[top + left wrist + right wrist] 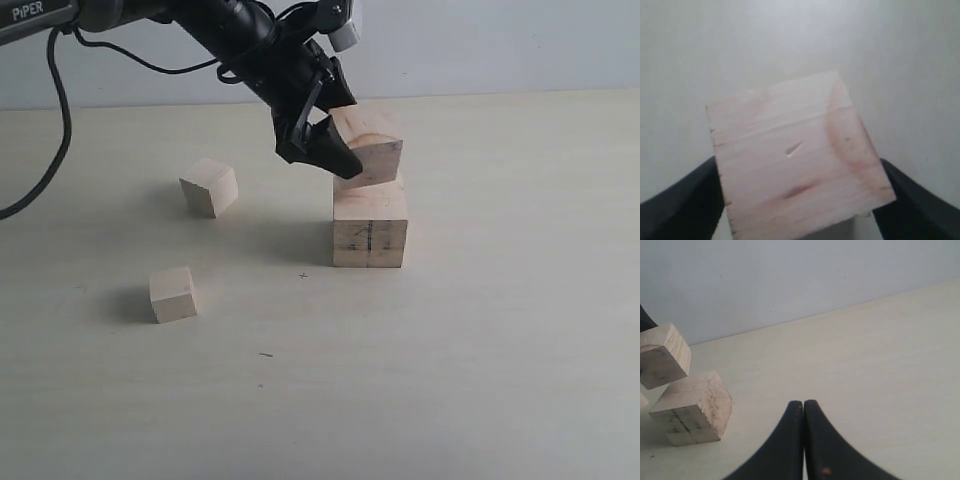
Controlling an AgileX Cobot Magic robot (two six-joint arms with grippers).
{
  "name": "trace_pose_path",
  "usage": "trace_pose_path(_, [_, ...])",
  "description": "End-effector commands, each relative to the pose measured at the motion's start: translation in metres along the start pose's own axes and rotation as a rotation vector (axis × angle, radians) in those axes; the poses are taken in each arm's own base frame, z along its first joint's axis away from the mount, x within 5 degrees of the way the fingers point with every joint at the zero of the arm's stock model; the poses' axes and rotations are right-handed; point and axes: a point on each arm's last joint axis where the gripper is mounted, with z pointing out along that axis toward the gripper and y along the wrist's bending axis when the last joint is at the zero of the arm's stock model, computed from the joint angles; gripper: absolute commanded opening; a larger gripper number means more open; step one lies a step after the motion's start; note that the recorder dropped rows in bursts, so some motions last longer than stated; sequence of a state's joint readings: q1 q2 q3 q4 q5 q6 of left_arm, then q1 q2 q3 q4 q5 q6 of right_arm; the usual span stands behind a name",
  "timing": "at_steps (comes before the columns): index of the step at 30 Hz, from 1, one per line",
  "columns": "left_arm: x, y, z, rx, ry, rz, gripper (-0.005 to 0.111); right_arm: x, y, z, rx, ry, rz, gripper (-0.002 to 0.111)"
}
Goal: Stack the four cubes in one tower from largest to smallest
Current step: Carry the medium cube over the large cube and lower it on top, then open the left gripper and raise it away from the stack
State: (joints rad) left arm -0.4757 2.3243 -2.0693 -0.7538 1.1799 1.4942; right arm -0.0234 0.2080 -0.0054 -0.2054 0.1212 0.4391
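The largest cube (370, 228), pale with dark side marks, stands on the table right of centre; the right wrist view shows it too (692, 407). Directly above it hangs the second cube (368, 145), tilted, its lower edge close to the big cube's top; I cannot tell whether they touch. My left gripper (345, 130) is shut on this cube, which fills the left wrist view (795, 160) between the black fingers (685, 200). Two small pale cubes lie to the left, one farther back (209, 186) and one nearer (173, 293). My right gripper (803, 405) is shut on nothing, well above the table.
The left arm's black cable (55, 120) hangs at the far left. A pale wall (500, 45) rises behind the table's back edge. The right arm does not show in the exterior view.
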Motion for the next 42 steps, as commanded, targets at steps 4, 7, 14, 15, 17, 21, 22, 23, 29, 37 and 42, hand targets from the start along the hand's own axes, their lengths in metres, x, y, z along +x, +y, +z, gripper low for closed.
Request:
trace_pose_path(4, [-0.002, -0.001, 0.004, 0.024, -0.030, 0.008, 0.000, 0.001, 0.000, 0.000, 0.002, -0.006, -0.001, 0.000])
trace_pose_path(7, [-0.001, -0.001, 0.006, 0.032, -0.039, 0.004, 0.000, 0.001, 0.000, 0.000, 0.002, -0.006, -0.001, 0.000])
trace_pose_path(14, [0.002, -0.001, 0.014, 0.058, -0.080, 0.001, 0.000, 0.001, 0.000, 0.000, 0.002, -0.006, -0.001, 0.000])
trace_pose_path(15, [0.003, -0.001, 0.016, 0.063, -0.079, -0.002, 0.000, 0.001, 0.000, 0.000, 0.002, -0.006, -0.001, 0.000])
trace_pose_path(17, [0.007, -0.001, 0.020, 0.077, -0.075, -0.010, 0.000, 0.001, 0.000, 0.000, 0.002, -0.006, -0.001, 0.000])
trace_pose_path(21, [0.013, 0.000, 0.026, 0.087, -0.068, -0.015, 0.000, 0.001, 0.000, 0.000, 0.002, -0.006, -0.001, 0.000])
trace_pose_path(22, [0.012, 0.000, 0.026, 0.087, -0.069, -0.002, 0.000, 0.001, 0.000, 0.000, 0.002, -0.006, -0.001, 0.000])
trace_pose_path(23, [0.012, 0.000, 0.026, 0.087, -0.069, 0.006, 0.000, 0.001, 0.000, 0.000, 0.002, -0.006, -0.001, 0.000])
trace_pose_path(29, [0.012, 0.002, 0.026, 0.065, -0.069, 0.006, 0.003, 0.001, 0.000, 0.000, 0.002, -0.006, -0.001, 0.000])
trace_pose_path(37, [0.004, 0.000, 0.017, 0.058, -0.075, -0.046, 0.105, 0.001, 0.000, 0.000, 0.002, -0.006, -0.001, 0.000])
trace_pose_path(42, [-0.009, -0.003, 0.000, 0.046, -0.080, -0.050, 0.105, 0.001, 0.000, 0.000, 0.002, -0.006, -0.001, 0.000])
